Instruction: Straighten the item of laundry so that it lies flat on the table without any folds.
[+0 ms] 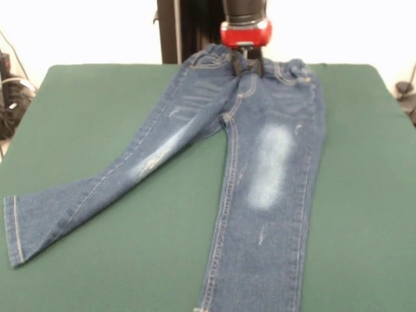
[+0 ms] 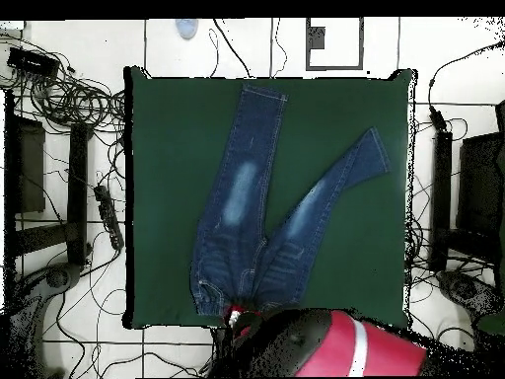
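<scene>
The surface [image 1: 364,214] is mostly taken up through its middle by the jeans [image 1: 273,169], which lie flat and low. In the front view their waistband sits at the far edge, one leg runs straight to the near edge, and the other splays toward the near left corner. The gripper [image 1: 247,63] stands over the waistband at the middle of the far edge, the only tall thing above the cloth. Bare green lies open along the whole right edge, in the far left corner, and in the wedge between the two legs. Off the surface, in the overhead view, cables [image 2: 69,99] crowd the floor by the side edges.
</scene>
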